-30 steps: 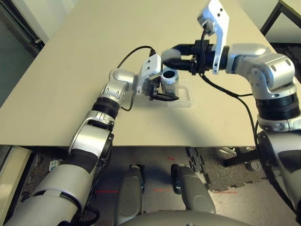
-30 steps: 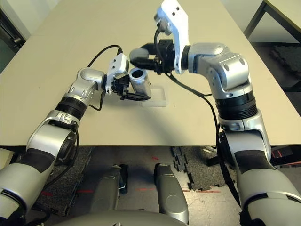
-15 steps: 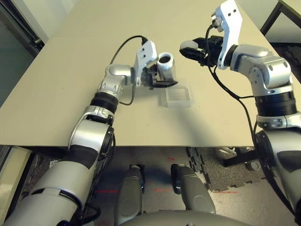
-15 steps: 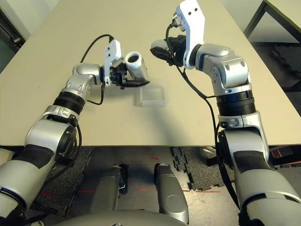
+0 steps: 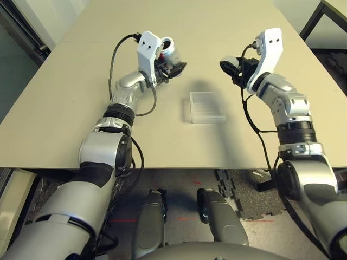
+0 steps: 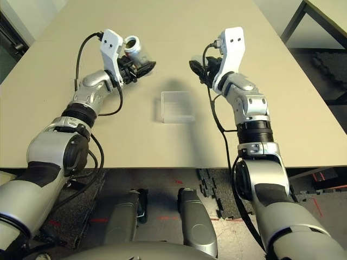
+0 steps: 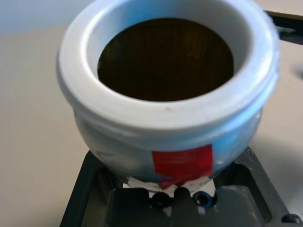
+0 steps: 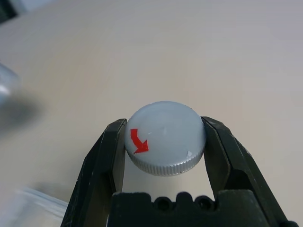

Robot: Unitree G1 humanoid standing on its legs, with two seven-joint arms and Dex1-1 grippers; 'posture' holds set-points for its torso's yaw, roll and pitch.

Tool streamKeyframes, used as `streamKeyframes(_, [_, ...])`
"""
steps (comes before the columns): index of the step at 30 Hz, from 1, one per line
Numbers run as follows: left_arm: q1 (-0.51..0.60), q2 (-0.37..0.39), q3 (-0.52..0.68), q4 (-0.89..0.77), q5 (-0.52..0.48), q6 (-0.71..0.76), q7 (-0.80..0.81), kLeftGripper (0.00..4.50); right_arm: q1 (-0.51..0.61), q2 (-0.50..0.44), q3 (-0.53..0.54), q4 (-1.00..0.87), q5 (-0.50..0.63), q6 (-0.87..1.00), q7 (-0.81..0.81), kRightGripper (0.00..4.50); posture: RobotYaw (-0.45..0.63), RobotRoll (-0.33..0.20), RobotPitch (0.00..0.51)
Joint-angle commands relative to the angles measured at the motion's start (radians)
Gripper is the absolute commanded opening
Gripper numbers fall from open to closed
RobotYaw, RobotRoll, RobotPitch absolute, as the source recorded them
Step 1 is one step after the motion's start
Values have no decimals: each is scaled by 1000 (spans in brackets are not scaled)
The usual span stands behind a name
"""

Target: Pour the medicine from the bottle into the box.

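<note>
While the left gripper is clamping the uncapped silvery-grey red-striped bottle and the right gripper is pinching its round grey cap, the clear shallow plastic box is lying apparently empty, so pouring is remaining.

- I see a wide, plain beige surface; its near edge runs across my head views just ahead of the robot's body.
- A faint seam crosses the surface on the far left side.
- The box lies flat on the surface, roughly in the middle between the two arms, its long side running away from me. It is clear plastic with rounded corners; I cannot tell whether anything lies inside it.
- A soft shadow falls on the surface just beyond the box.
- Under the near edge I see dark speckled floor with red marks.
</note>
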State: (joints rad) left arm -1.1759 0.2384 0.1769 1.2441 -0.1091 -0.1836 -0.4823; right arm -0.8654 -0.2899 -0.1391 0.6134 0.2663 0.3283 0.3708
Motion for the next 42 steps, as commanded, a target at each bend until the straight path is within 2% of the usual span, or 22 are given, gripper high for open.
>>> streamKeyframes(1, [16,4,15,40,12,-18,91,2664,12,16,-25,100,-21,-88,-33,2556,-35,0,148])
streamKeyframes(8, [42,-2,10,59,35,-5,163,2664,2,44,-27,297,-59,-227,-73,2556,-36,0,149])
streamKeyframes(17, [59,-7,8,57,49,1,172,2664,-11,44,-27,371,-81,-277,-73,2556,-34,0,148])
streamKeyframes(22, [56,2,10,60,52,15,191,2664,-27,12,-26,376,-95,-281,-61,4261,-36,0,148])
streamKeyframes(23, [55,4,10,61,53,17,194,2664,-31,5,-26,375,-97,-281,-58,4500,-37,0,148])
streamKeyframes(25, [50,13,9,62,56,21,202,2664,-44,-26,-38,350,-88,-259,-51,4500,-42,0,147])
streamKeyframes(31, [39,23,6,62,66,23,214,2664,2,-103,-30,186,-68,-146,32,4500,-47,0,149])
streamKeyframes(37, [8,41,-2,68,90,26,223,2664,194,-212,-6,-219,-6,144,169,4500,-55,0,151])
streamKeyframes(42, [-28,61,-36,82,141,20,238,2664,329,-296,32,-482,31,329,259,4500,-75,0,152])
